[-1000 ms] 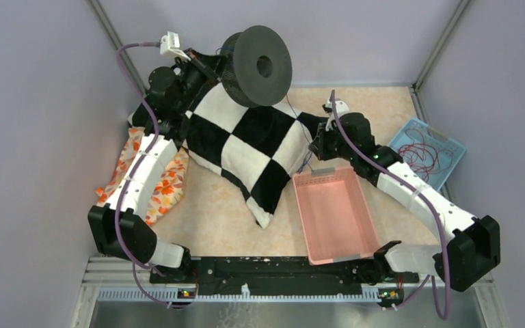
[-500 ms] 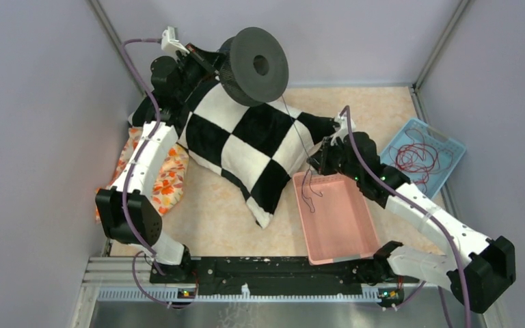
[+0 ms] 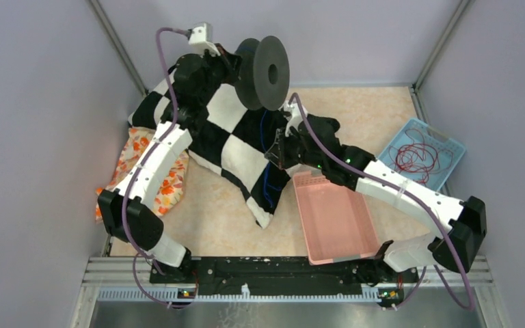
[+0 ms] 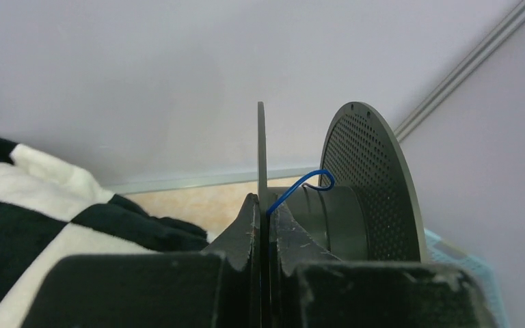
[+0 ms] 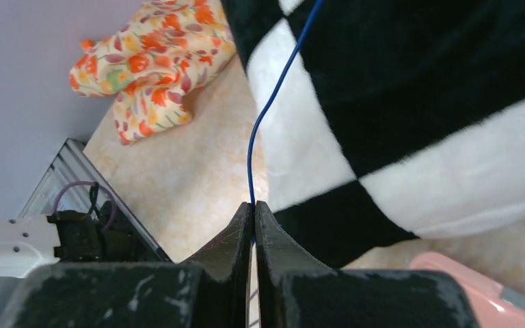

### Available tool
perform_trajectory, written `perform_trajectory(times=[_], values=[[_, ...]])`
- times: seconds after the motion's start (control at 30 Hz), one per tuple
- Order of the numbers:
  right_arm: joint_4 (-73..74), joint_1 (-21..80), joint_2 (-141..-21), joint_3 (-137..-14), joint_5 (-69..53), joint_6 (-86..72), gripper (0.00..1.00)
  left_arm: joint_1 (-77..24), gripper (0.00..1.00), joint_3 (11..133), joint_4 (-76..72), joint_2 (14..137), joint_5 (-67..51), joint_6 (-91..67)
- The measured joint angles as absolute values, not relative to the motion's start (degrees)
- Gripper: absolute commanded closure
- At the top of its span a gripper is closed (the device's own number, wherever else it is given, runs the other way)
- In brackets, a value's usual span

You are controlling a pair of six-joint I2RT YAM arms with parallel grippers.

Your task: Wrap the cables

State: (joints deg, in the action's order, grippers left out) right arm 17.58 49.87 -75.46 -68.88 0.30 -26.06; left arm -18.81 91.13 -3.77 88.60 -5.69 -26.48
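The left gripper (image 3: 240, 65) is raised over the far part of the beige stone-patterned worktop (image 3: 208, 219). Its fingers (image 4: 246, 222) are clenched on the thin near flange of a black plastic spool (image 3: 268, 63), whose other flange is perforated. A thin, flexible dark blue cable (image 4: 302, 183) curls over the spool's hub just beside those fingers. From above, the cable trails down across a black-and-white chequered plush cushion (image 3: 243, 160) lying left of the worktop's middle.

The right gripper (image 3: 278, 150) hovers over the cushion's right side, its fingers (image 5: 236, 232) pinched tight on the cable, which rises straight out from between their tips.

An orange floral fabric pad (image 3: 140, 171) lies against the left edge, partly under the cushion. A shallow pink plastic tray (image 3: 331, 225) sits toward the near edge, right of middle. A light blue slotted basket (image 3: 439, 134) stands by the right edge, with a tangle of red wire (image 3: 413, 156) inside it.
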Motion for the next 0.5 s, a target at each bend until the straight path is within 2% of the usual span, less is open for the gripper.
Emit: perform_trajectory(times=[0.23,0.5], values=[[19.4,51.9,-80.0,-78.0,-0.2,-24.4,1.00,-26.9,1.00,90.3,-0.4,88.1,6.0,-11.9],[21.3,51.9,-79.1,-86.5,-0.2,-21.8,1.00,-26.6,1.00,89.6,1.8,87.6,13.1,-5.4]])
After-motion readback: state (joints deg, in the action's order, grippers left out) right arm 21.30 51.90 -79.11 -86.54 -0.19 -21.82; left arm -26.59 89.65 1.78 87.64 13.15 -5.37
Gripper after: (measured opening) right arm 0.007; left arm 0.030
